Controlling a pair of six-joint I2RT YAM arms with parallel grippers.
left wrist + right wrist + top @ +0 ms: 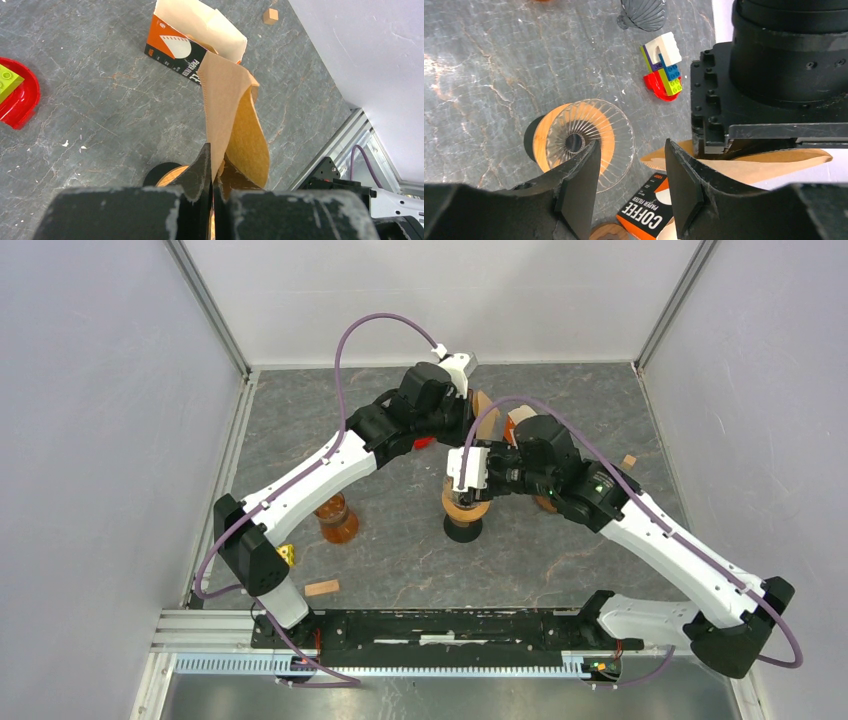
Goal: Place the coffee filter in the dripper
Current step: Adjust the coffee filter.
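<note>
A brown paper coffee filter (232, 115) hangs pinched at one edge in my left gripper (216, 160), which is shut on it. The filter spreads open past the fingertips, above the table near the back middle (484, 405). The dripper (584, 142) is clear ribbed glass on a wooden ring with a black base, standing in the middle of the table (463, 510). My right gripper (631, 185) stands open and holds nothing, hovering just beside the dripper. The filter (744, 167) shows to the right of it, under the left gripper's body.
An orange and black coffee filter box (190, 47) lies open behind the dripper. Lego bricks on a red plate (664, 67) and a second grey dripper (644, 12) sit nearby. An amber jar (338, 520) and wood blocks (322, 588) lie to the left.
</note>
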